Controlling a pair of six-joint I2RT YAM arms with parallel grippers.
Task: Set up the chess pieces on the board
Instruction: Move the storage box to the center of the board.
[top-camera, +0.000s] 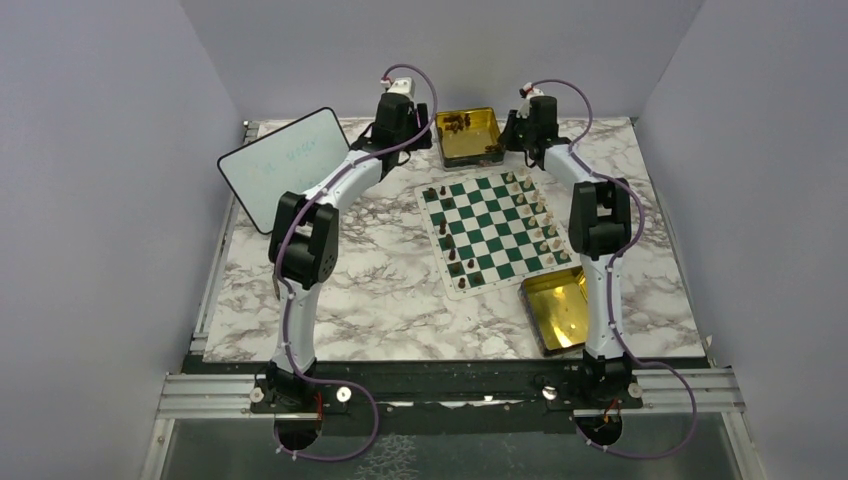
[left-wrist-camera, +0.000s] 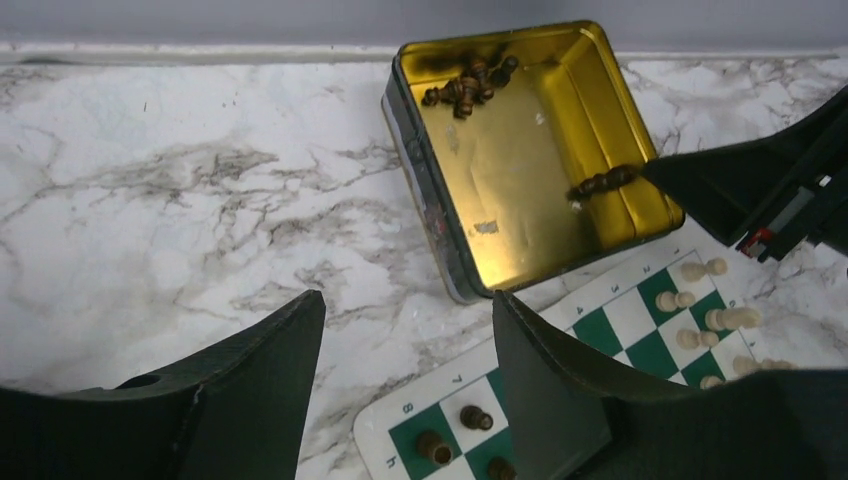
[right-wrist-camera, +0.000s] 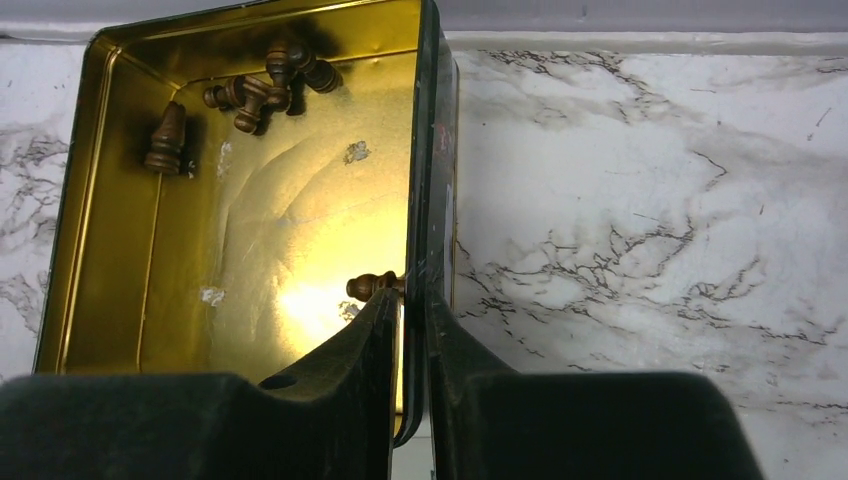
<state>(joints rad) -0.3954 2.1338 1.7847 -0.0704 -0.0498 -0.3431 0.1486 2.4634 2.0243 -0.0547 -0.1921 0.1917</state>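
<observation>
We are working at the gold tin (right-wrist-camera: 430, 150), which is sitting on the bench (left-wrist-camera: 150, 180) just past the far corner of the board (top-camera: 487, 243). Our right arm (top-camera: 598, 215) is reaching over the tin's right-hand wall. The right jaws are standing narrow, one fingertip (right-wrist-camera: 385, 310) inside the tin and the other outside. The thin wall is running between them, so they are looking pinched onto the wall itself, not onto a piece.

The dark pawn (right-wrist-camera: 370, 287) we are judging to be the target is lying on its side on the tin floor. It is just beside the inner fingertip, toward the tin's middle, and not between the jaws. Its long axis is running across toward the wall, head pointing into the tin, so it is lining up with the jaws' closing line instead of crossing it. To take it, we are reckoning the right jaws will need to open, clear the wall, shift inward and turn.

The right arm is by far the nearer one. The left jaws are hanging wide and empty over bare bench between tin and board corner, well apart from the pawn. More dark pieces (right-wrist-camera: 265, 85) are lying heaped in the tin's far corner, and the cream pieces (top-camera: 535, 215) are standing along the board's right side.
</observation>
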